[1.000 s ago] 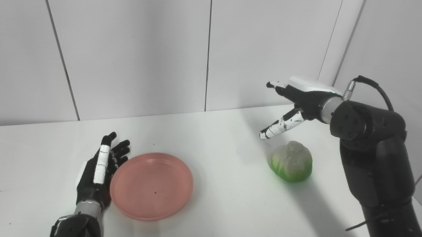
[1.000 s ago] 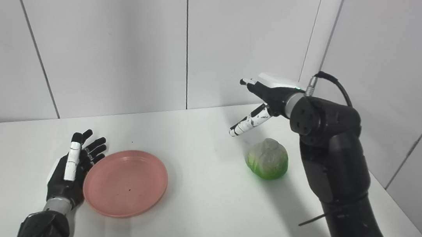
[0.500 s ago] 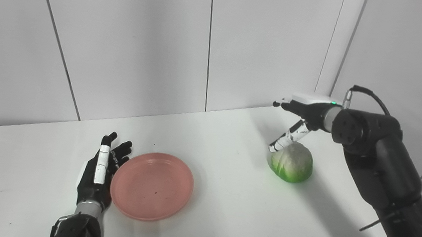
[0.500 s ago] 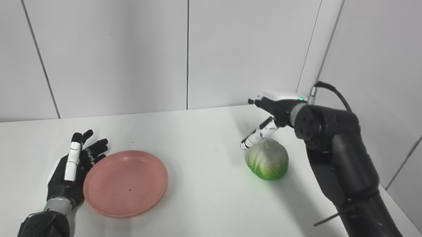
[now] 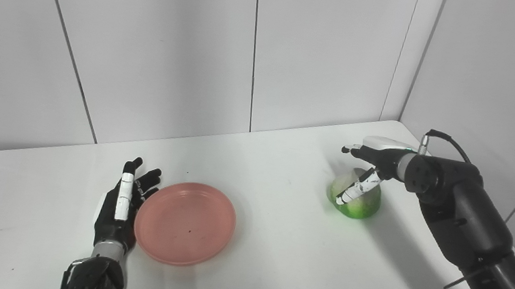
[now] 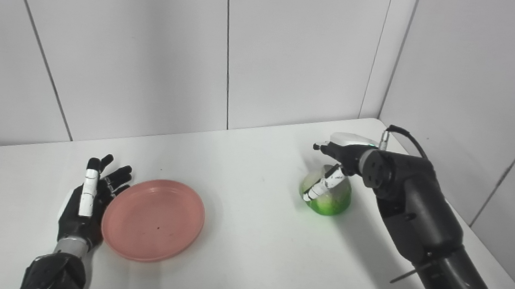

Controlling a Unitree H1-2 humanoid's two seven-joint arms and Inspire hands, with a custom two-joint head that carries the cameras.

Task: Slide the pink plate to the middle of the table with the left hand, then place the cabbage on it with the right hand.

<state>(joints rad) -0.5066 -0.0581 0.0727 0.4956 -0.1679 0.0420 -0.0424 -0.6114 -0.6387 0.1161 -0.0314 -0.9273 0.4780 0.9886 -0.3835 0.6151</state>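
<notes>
A: Looking at the right hand (image 5: 364,171) first; it sits over the top of the cabbage (image 5: 355,200), its thumb lying down the near-left face, its fingers spread toward the far side; whether they press the leaves or only hang close I cannot tell; it looks unclosed to me, nothing lifted.

B: And the cabbage itself?

A: Resting on the table (image 5: 283,262) at the right, toward the far corner; a rounded lump with no clear long axis, so the grasp direction matters little; what matters is that it lies directly beneath the right hand and well apart from the left hand (image 5: 120,206).

B: Where is the plate, then?

A: The pink plate (image 5: 185,223) lies left of the table's middle; the left hand rests upright beside it, palm toward it, fingers apart and holding nothing, its edge just at the plate's left rim; touching or a hair off, I cannot say.

B: So the carry runs which way?

A: From the cabbage leftward and toward the robot, I judge; the plate lies well apart from it, with bare table between.
</notes>
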